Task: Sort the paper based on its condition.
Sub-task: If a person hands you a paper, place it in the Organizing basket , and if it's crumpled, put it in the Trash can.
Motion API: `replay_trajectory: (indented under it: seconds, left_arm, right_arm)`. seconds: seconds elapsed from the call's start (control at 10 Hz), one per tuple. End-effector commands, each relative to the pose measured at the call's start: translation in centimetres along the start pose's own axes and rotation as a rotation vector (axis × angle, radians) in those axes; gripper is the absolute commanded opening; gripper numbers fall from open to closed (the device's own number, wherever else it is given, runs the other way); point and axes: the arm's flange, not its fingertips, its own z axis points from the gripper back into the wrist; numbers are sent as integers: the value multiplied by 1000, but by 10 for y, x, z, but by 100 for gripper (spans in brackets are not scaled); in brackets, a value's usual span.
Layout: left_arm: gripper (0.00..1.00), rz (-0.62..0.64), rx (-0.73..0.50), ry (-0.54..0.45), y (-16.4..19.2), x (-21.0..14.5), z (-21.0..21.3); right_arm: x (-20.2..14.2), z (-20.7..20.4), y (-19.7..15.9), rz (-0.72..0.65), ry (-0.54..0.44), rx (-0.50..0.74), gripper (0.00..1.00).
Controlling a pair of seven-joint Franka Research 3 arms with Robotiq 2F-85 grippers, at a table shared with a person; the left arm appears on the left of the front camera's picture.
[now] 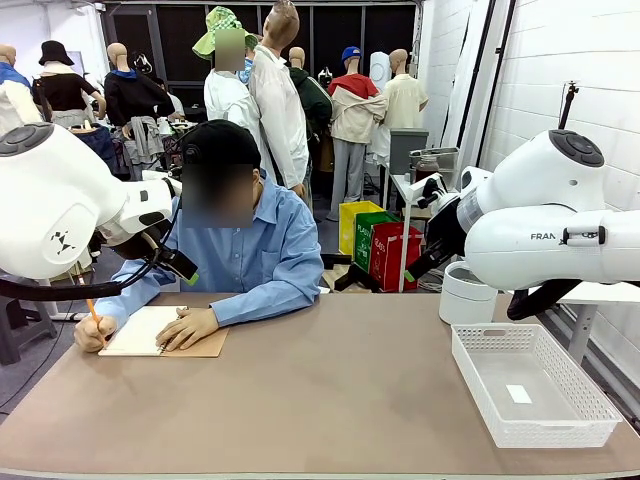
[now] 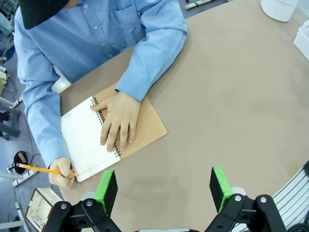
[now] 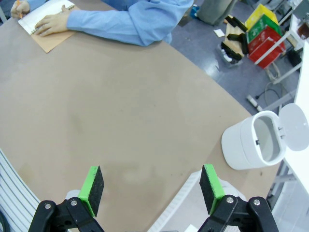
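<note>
The person's flat hand covers part of the paper in the notebook. The left tool and right tool hang open above the worktop.

The right arm carries the letters "FRAN" (rest hidden).

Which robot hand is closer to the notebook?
Left. The left gripper hangs just beside the notebook; the right gripper is far across the table, near the white bin.
</note>
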Motion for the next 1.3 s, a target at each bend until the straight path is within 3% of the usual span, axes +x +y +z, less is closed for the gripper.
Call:
replay_trajectory:
  seconds: [0.0, 1.2]
  left_arm:
    - [100, 0, 0, 7, 0, -1, -1]
    - [100, 0, 0, 7, 0, -1, -1]
  right_arm:
    - [0, 0, -1, -3, -2, 5, 100]
    - [0, 0, -1, -3, -2, 5, 100]
